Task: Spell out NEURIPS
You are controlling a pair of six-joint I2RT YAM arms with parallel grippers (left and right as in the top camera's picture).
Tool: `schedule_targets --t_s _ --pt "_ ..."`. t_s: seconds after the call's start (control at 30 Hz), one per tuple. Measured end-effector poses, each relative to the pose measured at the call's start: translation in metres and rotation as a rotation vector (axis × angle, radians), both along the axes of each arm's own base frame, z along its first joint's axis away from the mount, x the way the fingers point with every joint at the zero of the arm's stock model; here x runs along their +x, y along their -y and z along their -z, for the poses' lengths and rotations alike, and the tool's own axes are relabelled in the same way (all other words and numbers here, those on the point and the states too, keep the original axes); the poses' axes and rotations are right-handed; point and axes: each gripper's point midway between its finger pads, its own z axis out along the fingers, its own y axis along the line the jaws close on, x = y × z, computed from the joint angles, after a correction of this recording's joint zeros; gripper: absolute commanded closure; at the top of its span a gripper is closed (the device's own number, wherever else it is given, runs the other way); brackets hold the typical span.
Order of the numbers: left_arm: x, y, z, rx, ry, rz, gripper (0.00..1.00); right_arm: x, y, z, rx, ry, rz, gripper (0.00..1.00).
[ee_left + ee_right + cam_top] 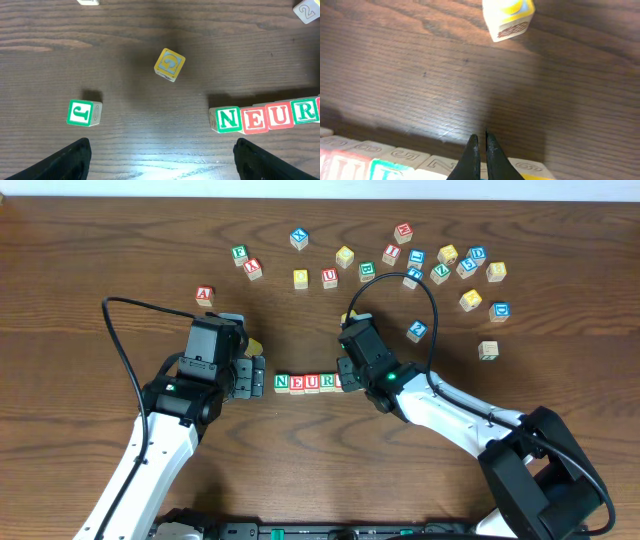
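Block row starting N-E-U-R (306, 383) at centre of table (80, 300). Left gripper (256, 376) jaws wide, empty, left of row. Right gripper (481, 136) jaws pinched together, empty, at row's right end. Likely light, rigid: grip opposite flat faces.

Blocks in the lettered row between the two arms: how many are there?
At least 5: N block, E block, U block, R block, a red block, left to right; the right hand may hide another.

Block row (305, 383) on table (80, 240), loose blocks (447, 254) scattered behind it
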Motion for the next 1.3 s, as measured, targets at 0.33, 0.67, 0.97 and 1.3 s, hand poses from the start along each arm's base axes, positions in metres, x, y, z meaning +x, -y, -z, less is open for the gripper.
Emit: schedule_targets --t_s 0.33,0.67,0.97,1.3 --pt "0.000 0.000 0.000 0.000 0.000 0.000 0.10 0.007 0.011 -0.001 -0.026 0.019 0.037 0.99" --pt "0.000 0.000 0.000 0.000 -0.002 0.000 0.10 0.008 0.025 0.002 -0.051 0.001 0.066 0.99" --pt "-0.001 0.000 0.001 0.001 -0.006 0.000 0.10 0.003 0.028 0.006 -0.063 -0.025 0.075 0.99" --pt "-0.002 0.000 0.001 0.002 -0.008 0.000 0.10 0.000 0.030 0.008 -0.064 -0.040 0.087 0.99"
